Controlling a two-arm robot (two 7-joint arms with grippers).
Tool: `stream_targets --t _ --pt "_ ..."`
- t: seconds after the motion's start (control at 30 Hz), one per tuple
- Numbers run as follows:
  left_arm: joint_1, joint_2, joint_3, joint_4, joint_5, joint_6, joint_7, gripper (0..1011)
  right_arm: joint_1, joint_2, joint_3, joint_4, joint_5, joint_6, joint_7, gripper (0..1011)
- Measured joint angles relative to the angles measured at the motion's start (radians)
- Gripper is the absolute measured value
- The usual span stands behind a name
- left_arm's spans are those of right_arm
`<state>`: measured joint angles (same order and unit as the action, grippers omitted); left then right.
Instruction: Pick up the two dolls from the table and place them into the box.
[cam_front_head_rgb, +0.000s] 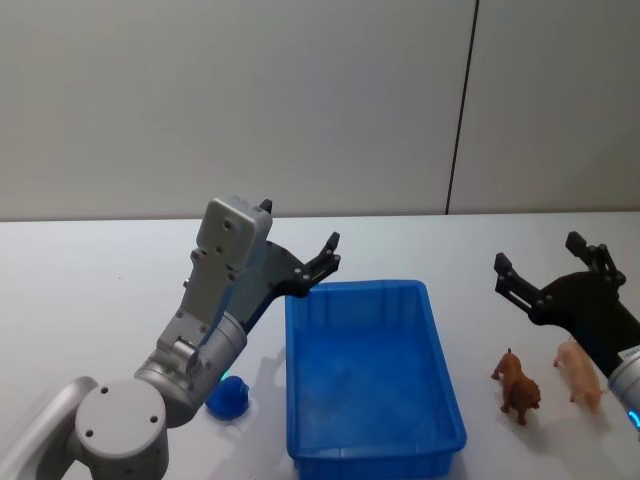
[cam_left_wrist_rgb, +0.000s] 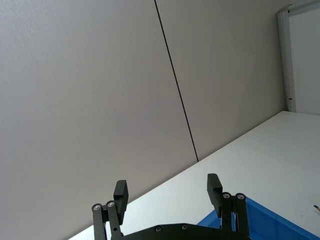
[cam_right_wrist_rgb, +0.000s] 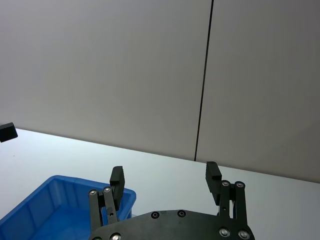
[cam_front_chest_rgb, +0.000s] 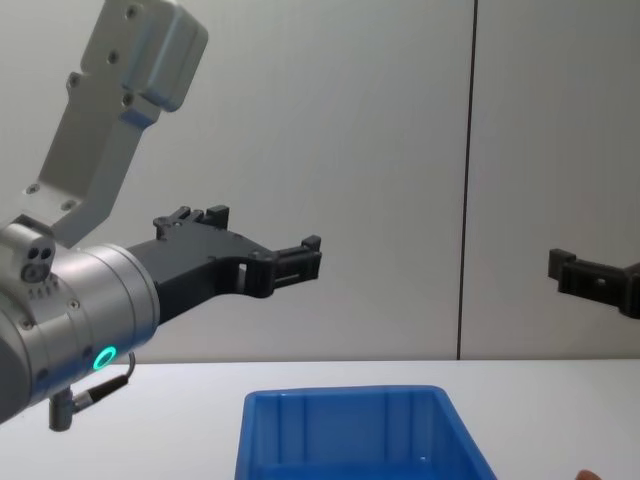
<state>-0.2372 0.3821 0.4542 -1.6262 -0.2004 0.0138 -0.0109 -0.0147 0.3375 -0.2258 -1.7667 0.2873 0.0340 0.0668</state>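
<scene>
The white table (cam_front_head_rgb: 100, 270) spreads wide under both arms. The blue box (cam_front_head_rgb: 378, 462) sits on it in front of the robot, open side up, its long axis running away from the robot.

The left gripper (cam_left_wrist_rgb: 167, 192) hangs raised over the box's far left corner, fingers spread apart and holding nothing. The right gripper (cam_front_head_rgb: 540, 253) is raised to the right of the box, its fingers likewise apart.

Below the right gripper, the pale pink doll (cam_front_head_rgb: 580, 372) stands on the table. Its body slants away from the robot; which end is its head cannot be told. A brown toy animal (cam_front_head_rgb: 515, 385) stands just beside it, lying much the same way.

The dark blue doll (cam_front_head_rgb: 228, 400) sits just beside the box's left wall, partly under the left arm.
</scene>
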Motion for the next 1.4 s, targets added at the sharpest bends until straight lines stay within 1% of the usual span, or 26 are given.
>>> stream_targets --t 0.7,0.93,1.03,1.23,1.4 --pt "0.000 0.000 0.000 0.000 0.000 0.000 0.000 1000 0.000 0.000 0.000 0.001 0.000 0.000 0.001 1001" --pt "0.000 0.000 0.000 0.000 0.000 0.000 0.000 1001 0.009 0.008 0.009 0.015 0.002 0.003 0.022 1001" --pt "0.000 0.000 0.000 0.000 0.000 0.000 0.000 1001 0.011 0.015 0.014 0.021 0.003 0.009 0.032 1001" --pt "0.000 0.000 0.000 0.000 0.000 0.000 0.000 1000 0.012 0.036 0.029 0.035 0.007 0.040 0.057 1001" --pt "0.000 0.000 0.000 0.000 0.000 0.000 0.000 1001 0.005 0.059 0.043 0.045 0.012 0.080 0.077 1001"
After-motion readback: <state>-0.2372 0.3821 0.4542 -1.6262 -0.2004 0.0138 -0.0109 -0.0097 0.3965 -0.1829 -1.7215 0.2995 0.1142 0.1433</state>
